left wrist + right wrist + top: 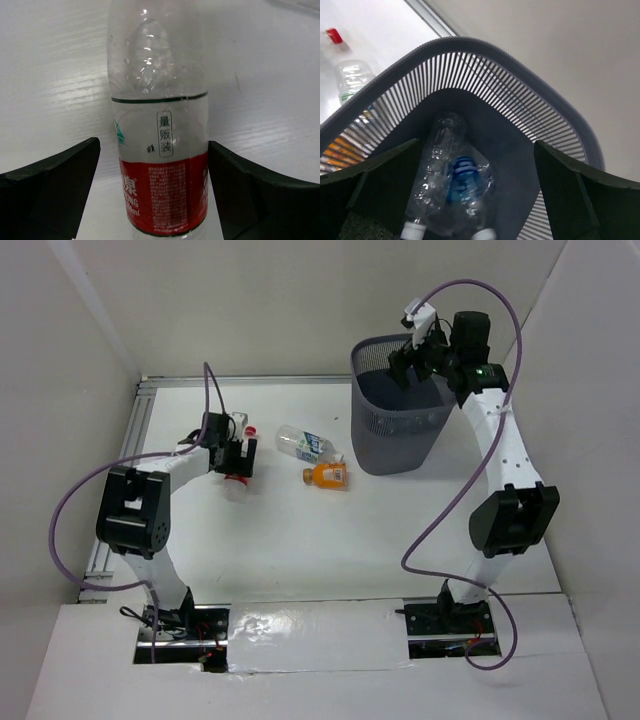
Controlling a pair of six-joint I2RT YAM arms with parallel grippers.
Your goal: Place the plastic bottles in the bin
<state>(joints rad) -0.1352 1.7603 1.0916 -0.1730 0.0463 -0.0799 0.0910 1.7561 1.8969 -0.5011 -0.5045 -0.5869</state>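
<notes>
A clear bottle with a red label (160,100) lies on the white table between the fingers of my left gripper (154,145). The jaws stand open around it, with a gap on the left side. In the top view this gripper (235,455) is over the bottle (236,483). A blue-labelled bottle (303,444) and a stubby orange bottle (327,476) lie left of the bin (400,440). My right gripper (418,358) hangs open and empty over the bin's mouth (476,145). Crumpled clear bottles (462,180), one blue-labelled, lie on the bin's floor below the rim (520,65).
A metal rail (140,430) runs along the table's left and back edges. White walls enclose the table on three sides. The right arm's purple cable (450,500) loops beside the bin. Shiny tape (310,635) covers the near edge between the arm bases.
</notes>
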